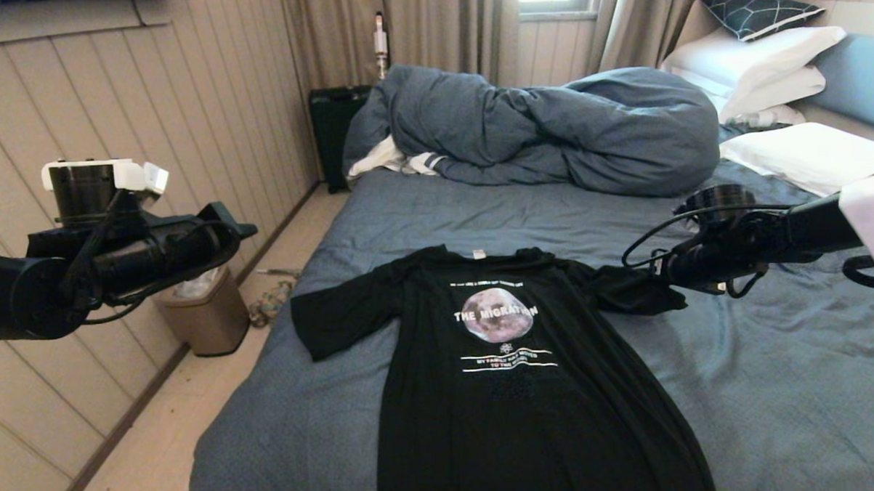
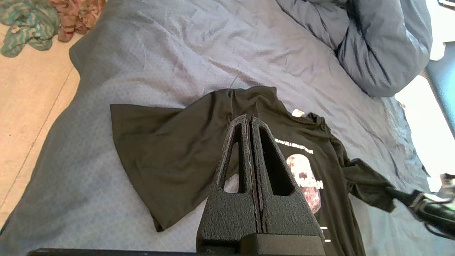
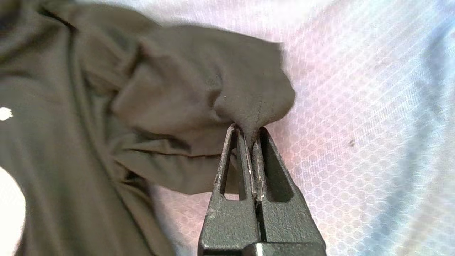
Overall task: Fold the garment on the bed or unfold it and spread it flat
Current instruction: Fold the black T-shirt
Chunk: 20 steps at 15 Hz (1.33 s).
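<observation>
The garment [image 1: 500, 389], a black T-shirt with a moon print, lies face up on the bed [image 1: 776, 379], neck toward the duvet. Its left sleeve [image 2: 160, 156] is spread flat on the sheet. The other sleeve [image 3: 199, 81] is bunched, and my right gripper [image 3: 249, 129] is shut on a pinch of its cloth just above the sheet; in the head view that gripper [image 1: 663, 274] sits at the shirt's right side. My left gripper [image 2: 249, 119] is shut with nothing in it and hovers well above the left sleeve, off the bed's left edge [image 1: 251, 228].
A bunched blue-grey duvet [image 1: 549, 125] lies across the far part of the bed, with white pillows [image 1: 758, 60] at the far right. On the floor to the left stand a tan waste bin [image 1: 207, 312] and a black case [image 1: 331, 125], with loose clothes [image 2: 28, 25] near the wall.
</observation>
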Motion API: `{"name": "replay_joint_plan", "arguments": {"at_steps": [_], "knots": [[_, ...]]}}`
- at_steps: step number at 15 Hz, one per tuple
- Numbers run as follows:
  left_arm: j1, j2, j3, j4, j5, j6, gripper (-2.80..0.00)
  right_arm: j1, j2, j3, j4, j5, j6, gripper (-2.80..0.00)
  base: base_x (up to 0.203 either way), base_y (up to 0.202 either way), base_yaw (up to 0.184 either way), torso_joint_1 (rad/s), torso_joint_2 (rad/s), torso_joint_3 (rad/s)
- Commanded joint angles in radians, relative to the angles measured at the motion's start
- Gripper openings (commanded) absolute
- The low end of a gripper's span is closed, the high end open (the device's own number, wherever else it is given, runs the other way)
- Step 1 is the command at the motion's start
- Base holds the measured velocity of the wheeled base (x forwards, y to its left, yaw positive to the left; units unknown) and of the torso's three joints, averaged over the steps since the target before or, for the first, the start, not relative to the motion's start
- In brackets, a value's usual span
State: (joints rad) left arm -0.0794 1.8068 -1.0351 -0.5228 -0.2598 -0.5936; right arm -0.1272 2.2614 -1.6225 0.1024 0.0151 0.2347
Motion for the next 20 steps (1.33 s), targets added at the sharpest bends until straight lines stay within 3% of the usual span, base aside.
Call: {"name": "replay_joint_plan", "arguments": {"at_steps": [1,4,10,15,20], "knots": [[0.0,-0.001,0.0,-0.003,0.001,-0.005,-2.8,0.003,-0.05,0.023,-0.022,0.0,0.001,-2.8,0.0,0.0,0.0,0.0,0.0,0.0],[0.0,0.003,0.0,-0.003,0.004,-0.003,-2.8,0.009,-0.102,0.099,-0.247,-0.002,-0.014,-2.8,0.0,0.0,0.0,0.0,0.0,0.0],[0.0,0.012,-0.002,-0.005,0.004,-0.002,-2.8,0.025,-0.169,0.127,-0.289,-0.021,-0.055,-2.8,0.0,0.0,0.0,0.0,0.0,0.0],[-0.002,0.022,-0.002,-0.005,0.005,0.0,-2.8,0.133,-0.131,0.12,-0.305,-0.097,-0.099,-2.8,0.0,0.0,0.0,0.0,0.0,0.0],[-0.002,0.043,-0.003,-0.008,0.005,0.002,-2.8,0.303,-0.015,0.086,-0.445,-0.224,-0.156,-2.8,0.0,0.0,0.0,0.0,0.0,0.0]]}}
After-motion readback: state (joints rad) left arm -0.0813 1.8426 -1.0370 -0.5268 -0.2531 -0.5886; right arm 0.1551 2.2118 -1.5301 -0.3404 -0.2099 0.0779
